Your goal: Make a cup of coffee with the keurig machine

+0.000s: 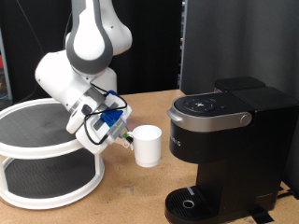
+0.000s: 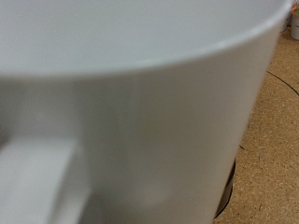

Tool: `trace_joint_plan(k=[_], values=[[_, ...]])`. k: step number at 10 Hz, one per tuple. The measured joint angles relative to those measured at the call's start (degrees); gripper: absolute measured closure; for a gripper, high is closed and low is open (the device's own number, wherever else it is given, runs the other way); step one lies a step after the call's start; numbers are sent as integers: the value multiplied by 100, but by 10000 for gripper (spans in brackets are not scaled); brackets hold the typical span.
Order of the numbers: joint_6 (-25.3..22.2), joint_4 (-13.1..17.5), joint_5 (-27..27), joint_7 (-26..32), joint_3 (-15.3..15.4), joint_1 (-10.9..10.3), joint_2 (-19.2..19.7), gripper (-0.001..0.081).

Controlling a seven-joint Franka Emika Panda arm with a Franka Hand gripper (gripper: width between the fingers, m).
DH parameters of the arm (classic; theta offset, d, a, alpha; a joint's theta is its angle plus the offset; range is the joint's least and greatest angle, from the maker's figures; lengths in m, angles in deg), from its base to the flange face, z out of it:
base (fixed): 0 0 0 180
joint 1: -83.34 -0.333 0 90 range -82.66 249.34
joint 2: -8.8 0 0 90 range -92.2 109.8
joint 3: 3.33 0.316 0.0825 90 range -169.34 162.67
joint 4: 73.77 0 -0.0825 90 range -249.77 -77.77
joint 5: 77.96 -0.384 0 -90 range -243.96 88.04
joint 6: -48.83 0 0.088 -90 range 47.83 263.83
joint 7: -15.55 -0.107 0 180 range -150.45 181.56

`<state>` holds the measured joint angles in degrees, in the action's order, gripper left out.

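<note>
The white cup stands upright between the tiered stand and the keurig machine, a black boxy brewer with a silver-grey lid handle and a round drip base. My gripper is right against the cup's side towards the exterior view's left, at rim height. Its fingertips are hidden by the hand and the cup. In the wrist view the cup's white wall fills nearly the whole frame, with its handle at one corner. No fingers show there.
A white two-tier round stand with dark grey shelves sits at the exterior view's left, close behind the arm. The brown table surface shows in front. A dark panel stands behind the machine.
</note>
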<state>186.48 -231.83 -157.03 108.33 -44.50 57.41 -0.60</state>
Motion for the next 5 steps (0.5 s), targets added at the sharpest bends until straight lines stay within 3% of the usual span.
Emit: trace_joint_plan(k=[5], values=[[573,167,-454,-216,380,-156,44,743]])
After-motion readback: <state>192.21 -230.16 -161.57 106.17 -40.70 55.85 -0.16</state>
